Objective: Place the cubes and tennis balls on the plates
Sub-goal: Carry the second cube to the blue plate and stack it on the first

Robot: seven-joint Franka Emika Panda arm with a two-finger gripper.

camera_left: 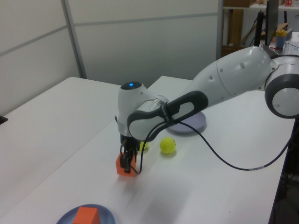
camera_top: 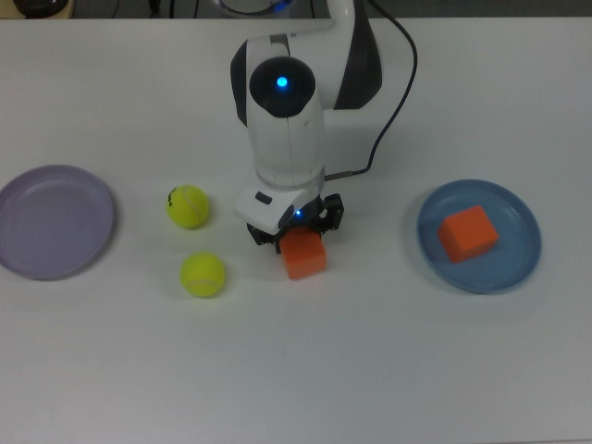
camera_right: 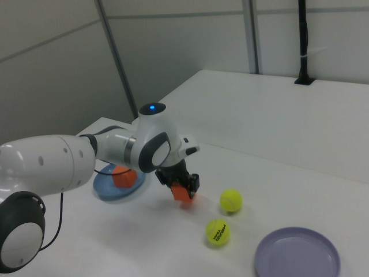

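Note:
My gripper (camera_top: 297, 237) is closing on an orange cube (camera_top: 305, 258) near the table's middle; in the right view the cube (camera_right: 184, 195) rests on the tabletop. A second orange cube (camera_top: 467, 233) lies on the blue plate (camera_top: 520, 266) at the top view's right. The lavender plate (camera_top: 55, 222) at the top view's left has nothing on it. Two tennis balls rest on the table between that plate and the gripper: one with a black mark (camera_top: 188, 206), the other (camera_top: 203, 274) nearer the front.
A black cable (camera_top: 396, 97) loops from the arm's wrist toward the top view's right. The white arm (camera_left: 219, 84) reaches in over the lavender plate (camera_left: 189, 123) in the left view. Grey wall panels stand behind the table.

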